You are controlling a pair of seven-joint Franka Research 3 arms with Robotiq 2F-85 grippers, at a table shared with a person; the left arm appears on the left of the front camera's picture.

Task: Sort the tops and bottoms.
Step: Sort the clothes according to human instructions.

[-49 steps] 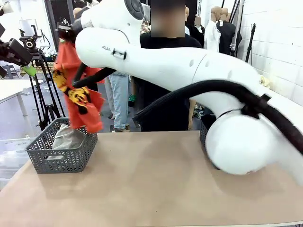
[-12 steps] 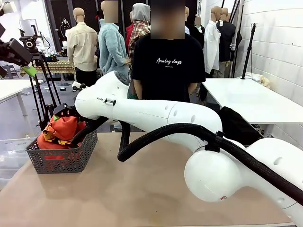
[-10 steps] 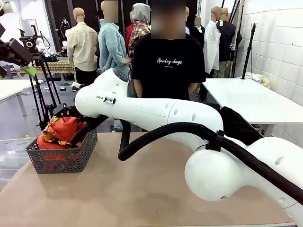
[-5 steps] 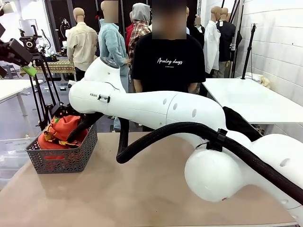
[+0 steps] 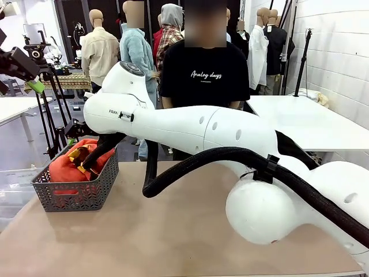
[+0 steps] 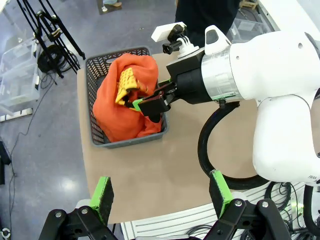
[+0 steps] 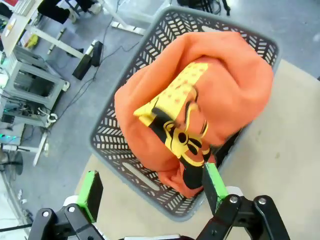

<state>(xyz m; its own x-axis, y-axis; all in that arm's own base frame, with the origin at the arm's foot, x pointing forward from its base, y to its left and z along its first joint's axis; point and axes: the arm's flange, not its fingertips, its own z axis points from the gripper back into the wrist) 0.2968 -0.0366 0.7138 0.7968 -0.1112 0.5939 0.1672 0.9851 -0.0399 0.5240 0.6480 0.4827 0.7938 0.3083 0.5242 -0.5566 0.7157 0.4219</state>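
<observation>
One of the tops, orange-red with a yellow print (image 7: 200, 100), lies bunched in the grey mesh basket (image 7: 226, 31) at the table's left. My right gripper (image 7: 151, 187) hovers open just above it with nothing between its green pads. In the left wrist view the same top (image 6: 125, 102) fills the basket (image 6: 95, 67), and the right gripper (image 6: 148, 103) stands over its right side. My left gripper (image 6: 161, 192) hangs open high above the table, holding nothing. The light grey top is hidden under the orange one. I cannot make out the bottoms.
A person in a black lettered T-shirt (image 5: 206, 78) stands at the far side. My right arm (image 5: 190, 130) spans the table from right to left. A black heap (image 5: 290, 149) peeks out behind it at the right. Bare brown tabletop (image 5: 144, 231) lies in front.
The orange top, earlier hanging from my right gripper above the basket, now lies in it, let go. Over the last second the right arm's wrist and elbow have risen a little.
</observation>
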